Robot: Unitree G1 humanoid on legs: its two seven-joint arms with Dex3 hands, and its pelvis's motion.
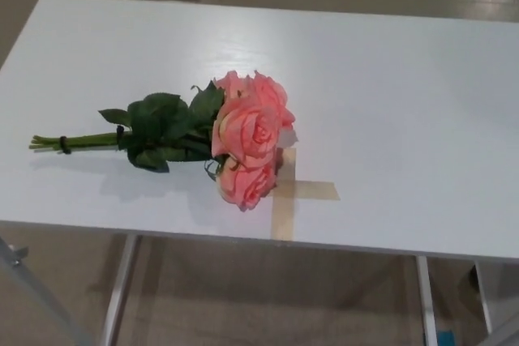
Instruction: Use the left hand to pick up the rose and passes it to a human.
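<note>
Desk (405, 79) near edge runs across the bottom of the head view, white top, with metal legs (117, 289) and floor (268, 297) visible below it.

Just back from that edge: a cross of tan tape (293, 192) stuck flat on the desk, one strip running toward the near edge, the other out to the right.

Rose (247, 139) is really a small bunch of pink blooms, lying flat on its side on the desk, left of centre. Blooms point right, and the lowest bloom overlaps the left part of the tape cross. The upper blooms sit just behind it, touching each other.

Dark green leaves (162, 127) cluster directly left of the blooms. Thin green stems (81, 141) run further left from the leaves, roughly parallel to the near edge, bound with a dark tie (64, 145) close to their cut ends. Stem ends stop short of the desk's left edge.

The bunch casts a soft shadow on the desk toward the near side.

Left robot hand: not in frame, so can't tell its state. Right robot hand: same, not in frame. Nothing is touching the rose. No person is in frame.

Far side of the desk: bare white top, floor beyond it.
</note>
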